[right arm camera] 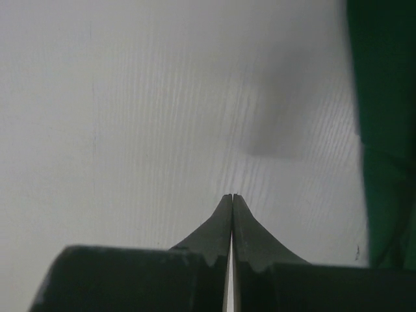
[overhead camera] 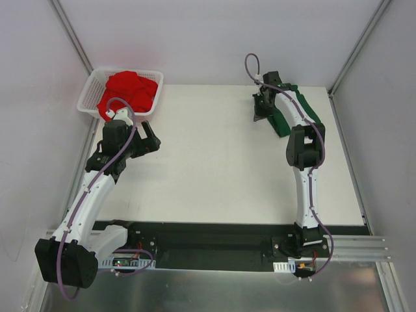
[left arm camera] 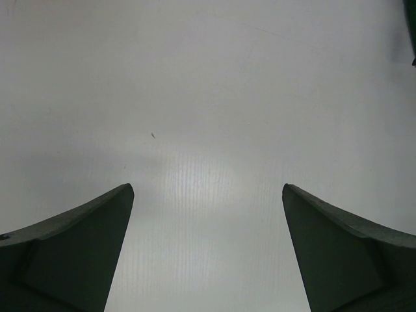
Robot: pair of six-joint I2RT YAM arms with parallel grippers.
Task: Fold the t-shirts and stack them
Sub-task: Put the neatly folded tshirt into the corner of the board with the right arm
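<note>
At the far left corner sits a white basket. The red t-shirt lies inside it, all bunched up in a heap. Just in front of the basket is the left gripper. Its two fingers are spread wide apart and there is nothing between them. In the left wrist view, only the bare white table shows between the two dark fingers.

The middle of the table has nothing but white board to see.

Over on the far right side is the right gripper. Its two fingers are pressed tight together and they hold nothing. It points down at the white table, just beside the green t-shirt. The green t-shirt lies flat on the table as a wide piece, near the far right corner. Part of it is hidden under the right arm. In the right wrist view, the green cloth fills the right edge, close to the fingers but not touching them.
</note>
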